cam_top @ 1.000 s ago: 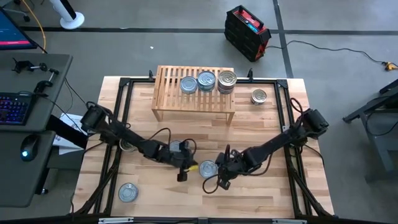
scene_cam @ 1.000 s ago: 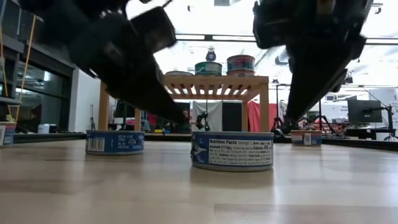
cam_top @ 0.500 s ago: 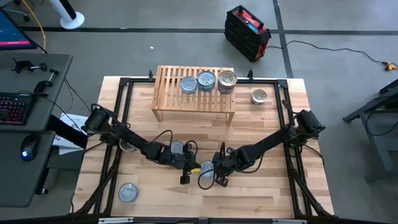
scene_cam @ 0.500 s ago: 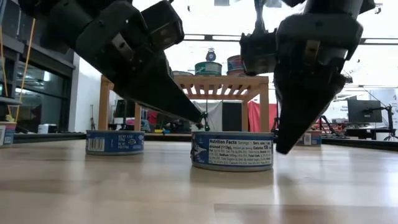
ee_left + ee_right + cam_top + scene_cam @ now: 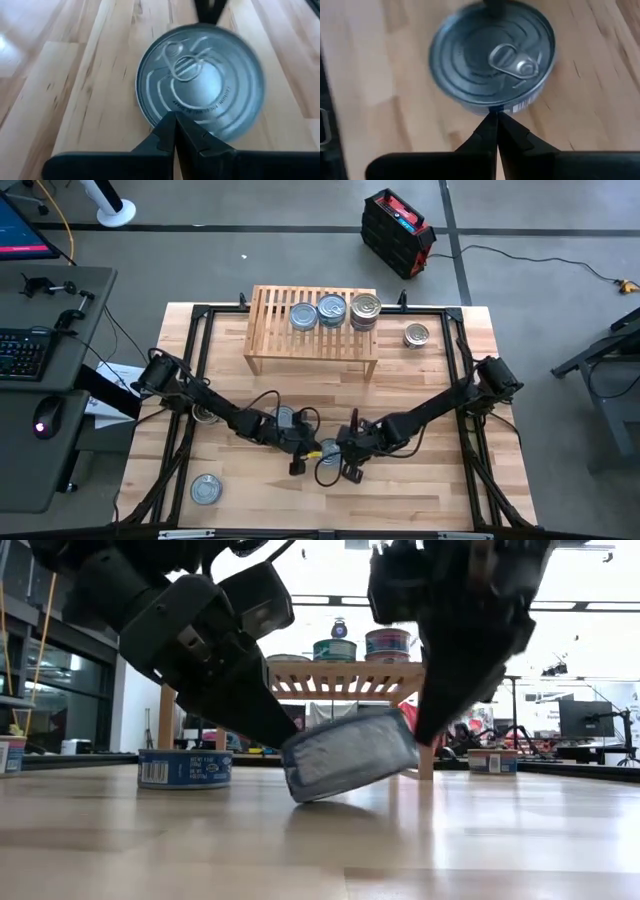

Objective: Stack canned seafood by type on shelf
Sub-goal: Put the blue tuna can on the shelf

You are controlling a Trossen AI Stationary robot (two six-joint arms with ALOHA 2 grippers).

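Note:
A silvery-lidded seafood can (image 5: 348, 755) sits tilted on the table's near middle, between my two grippers. My left gripper (image 5: 175, 120) is shut at the can's left rim. My right gripper (image 5: 496, 116) is shut at its right side. From above, the can (image 5: 328, 456) is partly hidden by both grippers. The shelf (image 5: 270, 320) stands at the far side. On its slatted top are two single cans (image 5: 303, 317), (image 5: 332, 310) and a stack of cans (image 5: 366, 312). My left gripper rests its shut fingertips (image 5: 288, 738) on the lid's left rim (image 5: 162, 111), slanting down from the table's left. My right gripper sets its shut fingertips (image 5: 422, 730) against the can's right wall, low down (image 5: 492, 107), slanting down from the right. That side is raised, and the can's lower left edge (image 5: 300, 796) stays on the table.
More cans stand on the table: one behind the left gripper (image 5: 185, 768), one near the front left corner (image 5: 205, 489), one right of the shelf (image 5: 416, 335). Cables hang from both arms. Bare boards lie along the near edge (image 5: 400, 500).
My right gripper has moved toward the table's left, up to the can, rolling its wrist. The can, which stood flat, has tipped: its right side has risen while its lower left edge stays on the table.

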